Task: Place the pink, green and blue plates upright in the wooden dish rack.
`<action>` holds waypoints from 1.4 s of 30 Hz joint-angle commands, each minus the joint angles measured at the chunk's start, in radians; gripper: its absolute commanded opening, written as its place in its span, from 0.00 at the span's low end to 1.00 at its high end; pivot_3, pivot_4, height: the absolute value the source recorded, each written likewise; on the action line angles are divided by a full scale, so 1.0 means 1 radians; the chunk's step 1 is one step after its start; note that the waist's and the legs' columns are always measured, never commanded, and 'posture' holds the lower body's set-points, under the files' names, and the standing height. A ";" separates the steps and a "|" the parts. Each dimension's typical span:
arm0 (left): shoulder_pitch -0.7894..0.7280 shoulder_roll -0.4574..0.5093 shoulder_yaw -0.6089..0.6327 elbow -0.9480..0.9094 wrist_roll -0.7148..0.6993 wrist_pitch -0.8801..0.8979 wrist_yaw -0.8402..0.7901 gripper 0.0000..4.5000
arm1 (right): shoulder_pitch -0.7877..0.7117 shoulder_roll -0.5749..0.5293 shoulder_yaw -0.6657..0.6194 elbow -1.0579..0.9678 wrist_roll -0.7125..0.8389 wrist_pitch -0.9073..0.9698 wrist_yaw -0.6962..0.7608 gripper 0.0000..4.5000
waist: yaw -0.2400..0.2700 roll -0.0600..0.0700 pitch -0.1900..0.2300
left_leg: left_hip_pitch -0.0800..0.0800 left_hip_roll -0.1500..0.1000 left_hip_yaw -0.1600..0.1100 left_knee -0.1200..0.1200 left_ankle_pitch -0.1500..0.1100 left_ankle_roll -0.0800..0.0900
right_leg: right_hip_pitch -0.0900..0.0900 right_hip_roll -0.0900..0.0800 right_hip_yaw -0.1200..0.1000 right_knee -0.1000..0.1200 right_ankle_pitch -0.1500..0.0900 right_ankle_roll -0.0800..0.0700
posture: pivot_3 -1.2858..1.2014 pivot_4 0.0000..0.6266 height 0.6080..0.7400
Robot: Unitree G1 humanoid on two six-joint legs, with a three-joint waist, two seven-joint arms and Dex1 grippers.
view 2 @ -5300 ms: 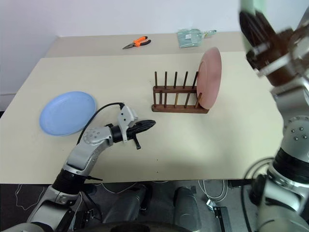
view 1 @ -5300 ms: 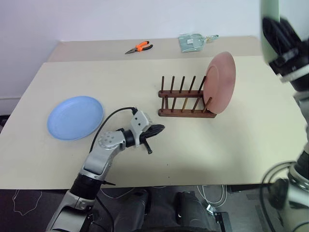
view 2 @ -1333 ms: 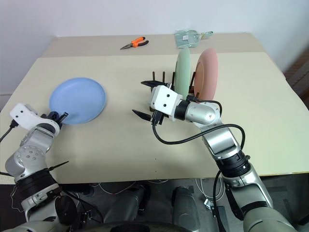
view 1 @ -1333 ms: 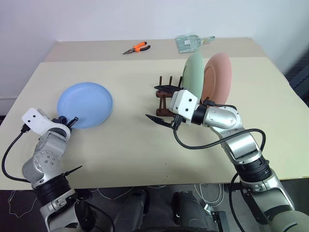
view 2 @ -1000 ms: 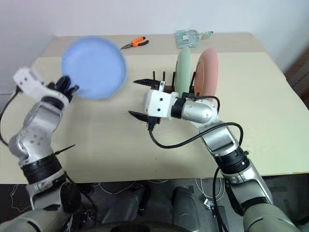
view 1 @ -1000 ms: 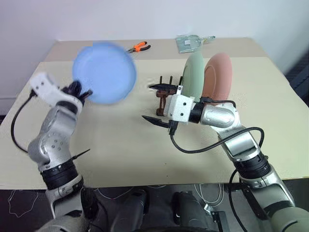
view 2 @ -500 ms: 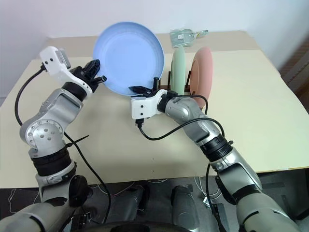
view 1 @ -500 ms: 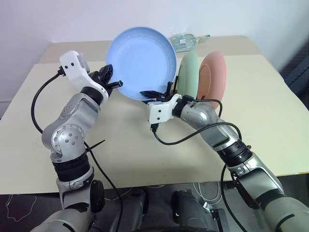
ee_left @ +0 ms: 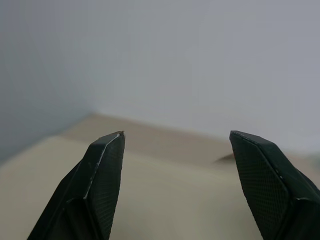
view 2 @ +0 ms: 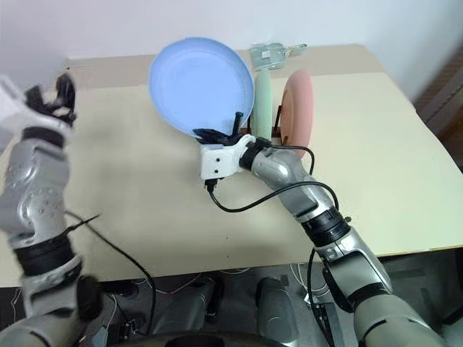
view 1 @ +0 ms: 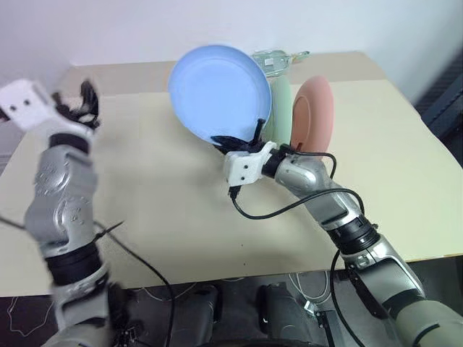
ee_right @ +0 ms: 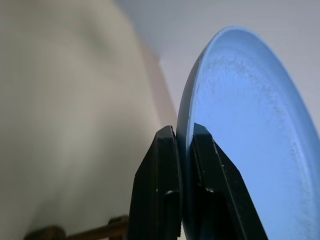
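We are pinching the blue plate's (view 1: 217,94) rim in our right gripper (view 1: 235,139), left gripper (ee_left: 172,150) standing wide and empty.

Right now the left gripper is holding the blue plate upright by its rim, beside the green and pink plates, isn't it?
Not quite: the right gripper is the one pinching the blue plate by its rim, as the right wrist view shows. The rest stands: it is upright beside the green plate and pink plate.
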 commanded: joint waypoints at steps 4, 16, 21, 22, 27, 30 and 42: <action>0.175 -0.009 -0.218 -0.016 0.134 -0.167 -0.206 0.76 | 0.043 0.164 -0.118 -0.305 0.510 0.286 0.069 0.00 | 0.005 -0.001 0.000 | 0.000 0.000 -0.003 0.000 -0.005 0.004 | 0.000 0.003 0.002 -0.001 0.000 0.000 | 0.52 0.24 0.91; 0.255 -0.099 -0.394 -0.043 0.217 -0.247 -0.313 0.76 | 0.096 0.390 -0.326 -0.399 0.948 0.751 -0.269 0.00 | -0.002 0.001 0.000 | 0.002 0.001 -0.003 -0.004 -0.005 0.003 | -0.003 0.005 0.008 0.000 0.001 -0.002 | 0.52 0.24 0.91; 0.259 -0.104 -0.403 -0.045 0.232 -0.250 -0.336 0.76 | 0.092 0.394 -0.375 -0.377 1.019 0.820 -0.321 0.00 | -0.002 0.002 0.000 | 0.002 0.001 -0.003 -0.004 -0.005 0.003 | -0.004 0.005 0.008 0.000 0.001 -0.002 | 0.52 0.24 0.91; 0.259 -0.106 -0.402 -0.045 0.233 -0.249 -0.338 0.76 | 0.093 0.392 -0.377 -0.375 1.026 0.829 -0.327 0.00 | -0.002 0.002 0.000 | 0.002 0.001 -0.003 -0.004 -0.004 0.005 | -0.003 0.006 0.008 0.000 0.001 -0.002 | 0.52 0.24 0.91; 0.261 -0.118 -0.407 -0.054 0.242 -0.244 -0.346 0.76 | 0.082 0.400 -0.398 -0.340 1.056 0.868 -0.378 0.00 | -0.004 0.002 -0.001 | 0.002 0.001 -0.003 -0.004 -0.004 0.005 | -0.003 0.006 0.008 0.000 0.001 -0.002 | 0.52 0.24 0.91; 0.261 -0.126 -0.409 -0.058 0.248 -0.242 -0.351 0.76 | 0.065 0.402 -0.414 -0.313 1.062 0.869 -0.399 0.00 | -0.005 0.002 -0.001 | 0.002 0.001 -0.003 -0.004 -0.004 0.005 | -0.003 0.006 0.008 0.000 0.001 -0.002 | 0.52 0.24 0.91; 0.262 -0.141 -0.408 -0.052 0.264 -0.247 -0.370 0.76 | -0.010 0.399 -0.432 -0.385 1.130 0.835 -0.384 0.00 | -0.004 0.003 -0.001 | 0.002 0.001 -0.003 -0.004 -0.004 0.005 | -0.003 0.006 0.008 0.000 0.001 -0.002 | 0.52 0.24 0.91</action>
